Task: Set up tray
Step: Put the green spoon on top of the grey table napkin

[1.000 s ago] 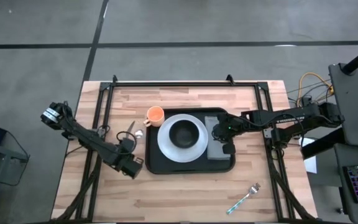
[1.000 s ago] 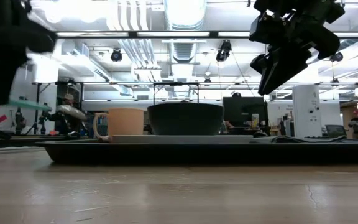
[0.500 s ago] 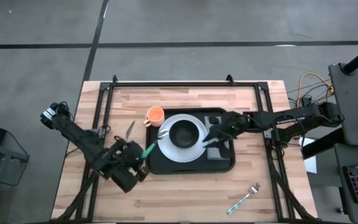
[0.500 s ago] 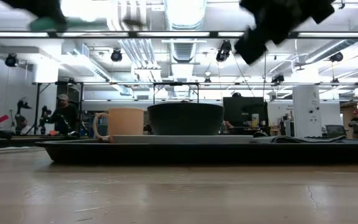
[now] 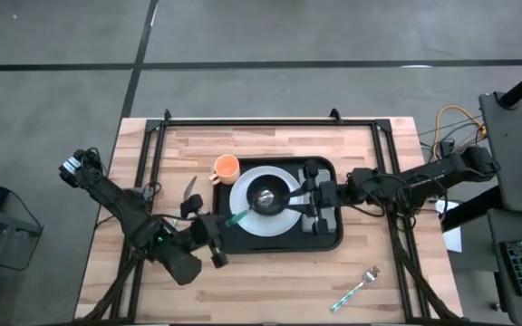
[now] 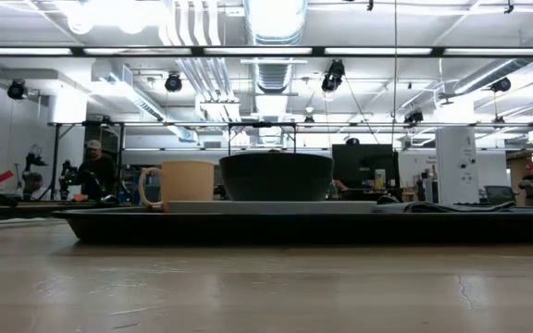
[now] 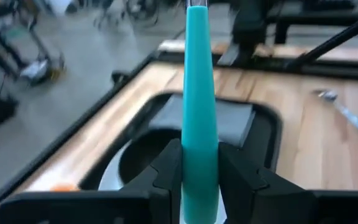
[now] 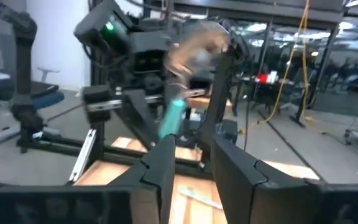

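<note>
The black tray [image 5: 279,241] holds a white plate [image 5: 243,217] with a dark bowl [image 5: 277,186] on it and a grey napkin [image 5: 326,220] on its right side. My left gripper [image 5: 223,226] hangs over the tray's near left corner, shut on a teal-handled spoon [image 5: 243,212] whose metal end reaches over the bowl. In the left wrist view the handle [image 7: 199,74] runs forward from my left gripper [image 7: 199,152]. My right gripper [image 5: 304,197] hovers open over the tray's right half, facing the spoon. Its fingers [image 8: 163,165] stand apart. My left gripper pinches the spoon's teal handle [image 7: 199,127] between its two fingers, with the handle lying along them and sticking out ahead. It comes slanting from the table's near left side. The spoon is lifted clear, high above the plate and bowl.
An orange mug [image 5: 227,167] stands at the tray's far left corner. A knife [image 5: 190,188] lies on the wood left of the tray. A teal-handled fork [image 5: 356,290] lies near the table's near right corner. Black frame rails run along the table's left, right and far edges.
My left gripper has lifted the spoon from the table left of the tray and swung it right, over the plate. My right gripper has risen from just above the napkin, tipped toward the bowl, and left the low view.
</note>
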Tool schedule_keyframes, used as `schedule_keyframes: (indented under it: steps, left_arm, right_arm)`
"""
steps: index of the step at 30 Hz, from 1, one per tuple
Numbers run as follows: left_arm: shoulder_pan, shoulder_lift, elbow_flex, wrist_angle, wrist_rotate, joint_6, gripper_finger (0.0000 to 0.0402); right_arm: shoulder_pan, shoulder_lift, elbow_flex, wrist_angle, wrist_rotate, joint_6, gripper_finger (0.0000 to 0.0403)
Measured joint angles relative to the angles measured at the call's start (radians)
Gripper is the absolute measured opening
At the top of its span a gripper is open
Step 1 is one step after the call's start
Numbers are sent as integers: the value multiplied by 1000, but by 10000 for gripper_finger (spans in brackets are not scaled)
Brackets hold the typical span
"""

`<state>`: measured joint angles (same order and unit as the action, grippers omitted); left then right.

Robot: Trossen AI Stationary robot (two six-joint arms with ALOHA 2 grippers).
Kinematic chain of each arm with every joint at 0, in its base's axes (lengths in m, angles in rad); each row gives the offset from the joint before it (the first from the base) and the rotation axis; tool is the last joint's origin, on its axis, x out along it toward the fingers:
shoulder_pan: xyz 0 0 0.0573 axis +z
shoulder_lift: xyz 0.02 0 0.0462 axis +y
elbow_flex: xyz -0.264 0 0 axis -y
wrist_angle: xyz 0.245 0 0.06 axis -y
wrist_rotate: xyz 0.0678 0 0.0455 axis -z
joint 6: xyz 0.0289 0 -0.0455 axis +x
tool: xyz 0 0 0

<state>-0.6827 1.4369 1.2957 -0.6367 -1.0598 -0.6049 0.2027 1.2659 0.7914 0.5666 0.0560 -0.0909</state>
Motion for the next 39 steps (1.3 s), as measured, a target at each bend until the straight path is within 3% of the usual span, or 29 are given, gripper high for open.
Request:
schedule_keyframes:
  steps: [5,9,14,20,28,33,39]
  left_arm:
    - [4,0,-20,293,-3,312,58]
    - [13,-1,-26,402,3,431,58]
    - [49,-2,-58,430,61,437,58]
    - [57,-2,-116,543,89,453,58]
    - [55,-2,-137,574,113,455,58]
    - [55,-2,-153,590,115,454,58]
    - [55,-2,-176,610,116,448,58]
  right_arm:
    - [1,2,0,54,-8,-43,78]
    - [0,1,0,90,-70,-45,71]
    - [0,46,3,149,-165,-52,77]
    - [0,144,51,158,-178,-67,118]
    - [0,207,116,151,-190,-68,166]
    - [0,245,169,106,-200,-67,161]
    - [8,274,214,63,-199,-73,118]
